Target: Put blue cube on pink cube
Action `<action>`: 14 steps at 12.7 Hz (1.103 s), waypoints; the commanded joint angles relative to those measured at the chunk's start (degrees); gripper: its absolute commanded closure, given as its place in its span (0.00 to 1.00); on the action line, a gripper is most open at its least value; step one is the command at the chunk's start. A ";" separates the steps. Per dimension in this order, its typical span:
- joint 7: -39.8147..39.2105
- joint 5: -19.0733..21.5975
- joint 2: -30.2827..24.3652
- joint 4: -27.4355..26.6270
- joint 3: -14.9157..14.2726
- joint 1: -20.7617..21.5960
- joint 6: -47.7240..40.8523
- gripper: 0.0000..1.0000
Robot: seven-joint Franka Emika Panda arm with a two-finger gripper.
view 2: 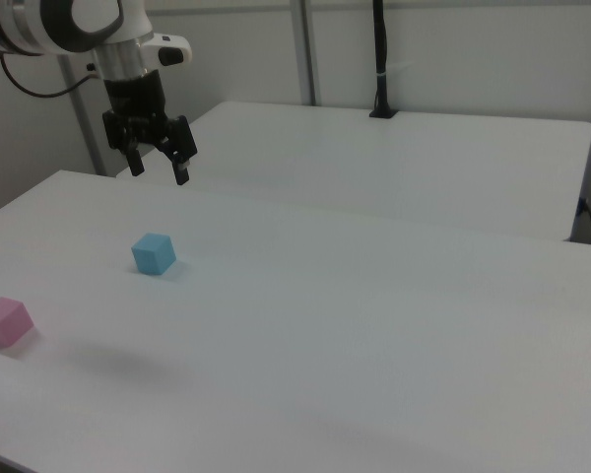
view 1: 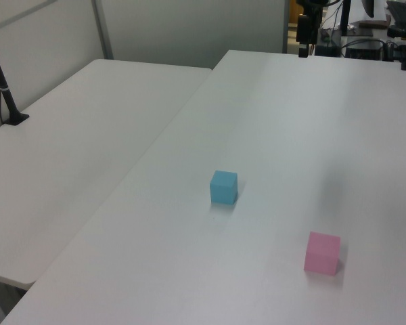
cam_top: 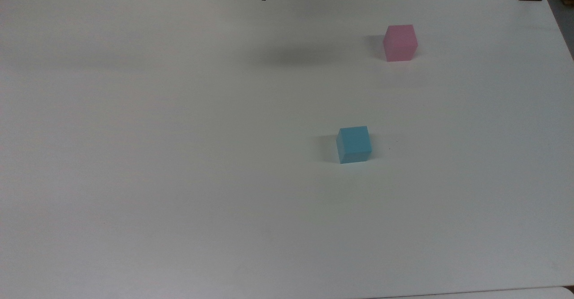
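Hanging wide open and empty, the hand (view 2: 159, 168) is well above the blue cube (view 2: 154, 253) and pink cube (view 2: 5, 321).

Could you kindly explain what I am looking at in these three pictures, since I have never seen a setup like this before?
All three show one moment from different cameras around a white table. The machine is a robot arm ending in a two-finger gripper, which hangs open and empty above the table in the right view; its fingertips peek in at the top view's upper edge. On the table rest a blue cube and a pink cube, apart from each other. Nothing is held. The job is to set the blue one on the pink one, not yet begun.
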 commanded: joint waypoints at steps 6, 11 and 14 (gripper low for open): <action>-1.04 0.43 -0.12 -0.04 0.15 -0.34 0.17 0.00; -1.13 0.25 0.15 -0.04 0.23 0.01 0.25 0.00; -1.13 0.51 2.34 0.57 0.59 0.36 0.69 0.00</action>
